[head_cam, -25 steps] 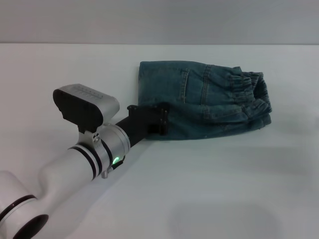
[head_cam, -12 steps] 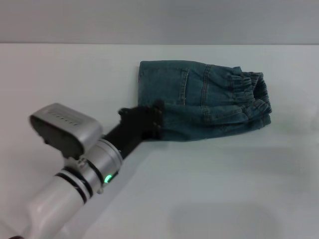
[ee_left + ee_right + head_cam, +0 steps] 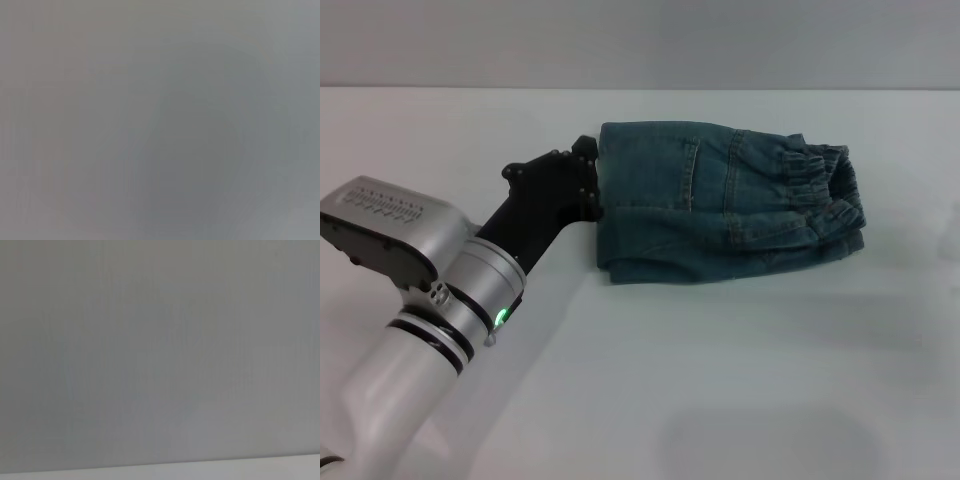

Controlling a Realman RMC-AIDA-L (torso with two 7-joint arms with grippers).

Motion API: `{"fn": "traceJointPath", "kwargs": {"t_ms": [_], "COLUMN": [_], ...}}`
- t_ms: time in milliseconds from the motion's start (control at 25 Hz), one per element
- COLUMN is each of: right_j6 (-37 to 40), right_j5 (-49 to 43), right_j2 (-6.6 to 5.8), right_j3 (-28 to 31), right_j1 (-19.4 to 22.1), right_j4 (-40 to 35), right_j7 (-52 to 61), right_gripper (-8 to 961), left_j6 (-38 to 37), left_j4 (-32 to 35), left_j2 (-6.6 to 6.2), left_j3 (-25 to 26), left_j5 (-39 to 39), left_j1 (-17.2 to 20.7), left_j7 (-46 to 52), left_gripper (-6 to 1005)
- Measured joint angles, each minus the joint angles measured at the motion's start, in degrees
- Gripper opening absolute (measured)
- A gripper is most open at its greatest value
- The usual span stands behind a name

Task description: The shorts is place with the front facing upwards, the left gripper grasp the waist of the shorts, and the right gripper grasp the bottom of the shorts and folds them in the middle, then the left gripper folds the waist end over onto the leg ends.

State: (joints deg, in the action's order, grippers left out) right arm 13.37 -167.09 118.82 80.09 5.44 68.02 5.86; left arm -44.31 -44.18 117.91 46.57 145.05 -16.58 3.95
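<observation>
Shorts: the shorts [image 3: 720, 205] lie on the white tabletop [image 3: 720, 380], toward its far side and a little to the robot's right, as a compact layered bundle.
Fold state: the denim looks doubled over itself, with a folded edge on the side toward the left arm and stacked layers showing along the near edge.
Waist: the waist of the shorts [image 3: 825, 190], with its puckered elastic band, sits at the bundle's right end, on top of the lower layers.
Leg hems: the leg ends cannot be picked out; they seem to lie under the waist, though I cannot be sure.
Left end effector: the left gripper [image 3: 588, 178] is at the bundle's left folded edge, touching or just beside the denim; it is holding no cloth, but whether it is wide or narrow I cannot tell (the black body hides the prongs).
Right end effector: not seen in the head view; its wrist view shows only plain grey surface.
Left wrist view: blank grey, nothing to read.
Progress: judging by the lie of the cloth, both folds appear done, waist end laid over toward the hems.
Left to do: probably only clearing the left arm away, perhaps after a small tidy of the edge.
</observation>
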Motion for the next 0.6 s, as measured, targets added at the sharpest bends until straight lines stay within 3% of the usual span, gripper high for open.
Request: {"fn": "traceJointPath", "kwargs": {"t_ms": [400,600], "right_j6": [0.10,0.88], "right_j5": [0.00,0.00], "right_j2": [0.08,0.09], "right_j3": [0.10,0.00], "right_j1": [-0.04,-0.04], "right_j4": [-0.09,-0.07], "right_j7": [-0.02,-0.02], "right_gripper": [-2,-2], "left_j6": [-0.97,-7.62], "left_j4": [-1.85,-0.12], "left_j2": [-0.06,-0.03], "left_j3": [-0.26,0.31], "left_j5": [0.08,0.08], "left_j1": [0.75,1.60], "left_j7": [-0.03,-0.14], "left_gripper": [24,25]}}
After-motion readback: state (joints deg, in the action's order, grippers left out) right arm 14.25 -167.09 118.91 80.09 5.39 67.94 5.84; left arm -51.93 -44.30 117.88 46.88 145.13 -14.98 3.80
